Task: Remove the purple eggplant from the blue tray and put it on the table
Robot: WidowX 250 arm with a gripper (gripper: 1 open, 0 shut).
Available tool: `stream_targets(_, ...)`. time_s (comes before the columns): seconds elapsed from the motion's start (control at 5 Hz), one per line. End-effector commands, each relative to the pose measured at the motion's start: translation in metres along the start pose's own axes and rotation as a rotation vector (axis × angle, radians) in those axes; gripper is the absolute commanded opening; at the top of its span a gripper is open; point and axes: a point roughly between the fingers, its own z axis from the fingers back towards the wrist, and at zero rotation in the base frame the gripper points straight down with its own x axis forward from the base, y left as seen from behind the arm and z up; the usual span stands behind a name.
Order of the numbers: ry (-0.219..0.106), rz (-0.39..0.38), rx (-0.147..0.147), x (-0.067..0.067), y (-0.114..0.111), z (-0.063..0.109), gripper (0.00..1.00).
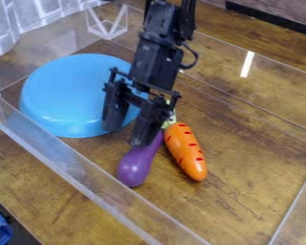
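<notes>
- The dark brown wood-grain table (264, 144) spans the scene, its surface glossy.
- The round light-blue tray (64, 94) lies at the left, partly behind the gripper.
- The black robot gripper (133, 122) reaches down from the far side, its fingertips over the far end of the purple eggplant (134, 170); how far open it is, and whether it has hold of anything, cannot be told.
- The orange carrot (185, 153) lies on the table just right of the eggplant.
- The eggplant is on the table, near and to the right of the tray, rounded end toward the near side.
</notes>
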Motion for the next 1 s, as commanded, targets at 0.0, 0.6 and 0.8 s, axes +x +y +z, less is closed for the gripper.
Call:
stream_targets(0.0,-0.032,0.009,-0.018,0.003,-0.002,0.008,0.00)
stream_targets(0.6,-0.044,-0.063,-0.034,0.017,-0.010,0.007,1.00)
stream_targets(0.8,-0.047,-0.063,-0.048,0.018,-0.013,0.015,1.00)
